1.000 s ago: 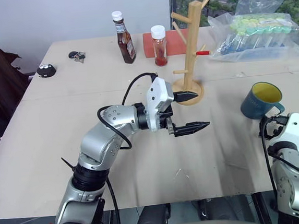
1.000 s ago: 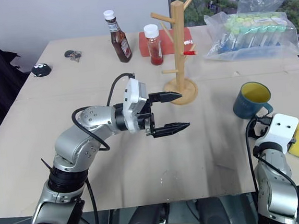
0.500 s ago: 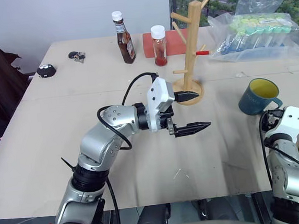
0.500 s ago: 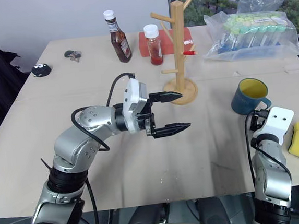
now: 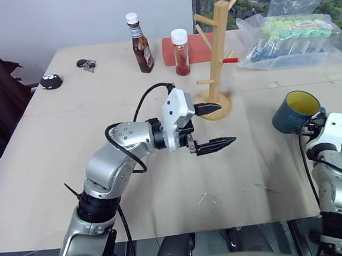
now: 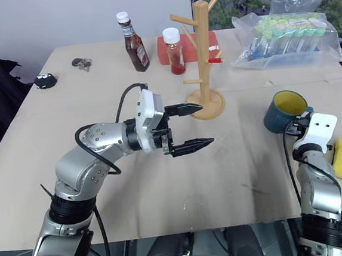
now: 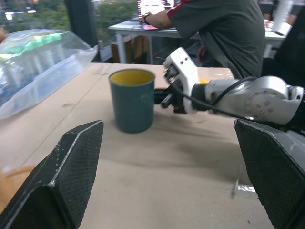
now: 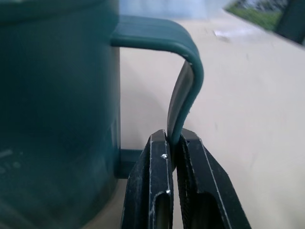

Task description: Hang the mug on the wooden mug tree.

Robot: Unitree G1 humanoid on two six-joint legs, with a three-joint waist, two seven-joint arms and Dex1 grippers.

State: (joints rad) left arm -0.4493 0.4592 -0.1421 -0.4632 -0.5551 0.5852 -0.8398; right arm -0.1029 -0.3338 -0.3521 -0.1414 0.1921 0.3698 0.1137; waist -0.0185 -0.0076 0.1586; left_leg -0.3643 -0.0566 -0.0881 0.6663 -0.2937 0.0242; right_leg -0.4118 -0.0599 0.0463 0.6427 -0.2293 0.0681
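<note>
The table point(image 5: 52, 144) carries the wooden mug tree point(image 5: 216, 58) toward its far edge. The mug point(image 5: 293, 112) stands near the right edge, its handle pinched by the right tool point(image 8: 172, 157). The left tool point(image 5: 215, 124), fingers spread, hangs mid-table.

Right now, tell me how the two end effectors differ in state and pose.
The left end effector has its jaws wide apart and holds nothing, while the right end effector is clamped shut on the handle of the mug.
The left hangs above the table near its middle, in front of the wooden mug tree; the right sits low at the table's right edge, against the mug.
Both have two black fingers on a white wrist housing.
</note>
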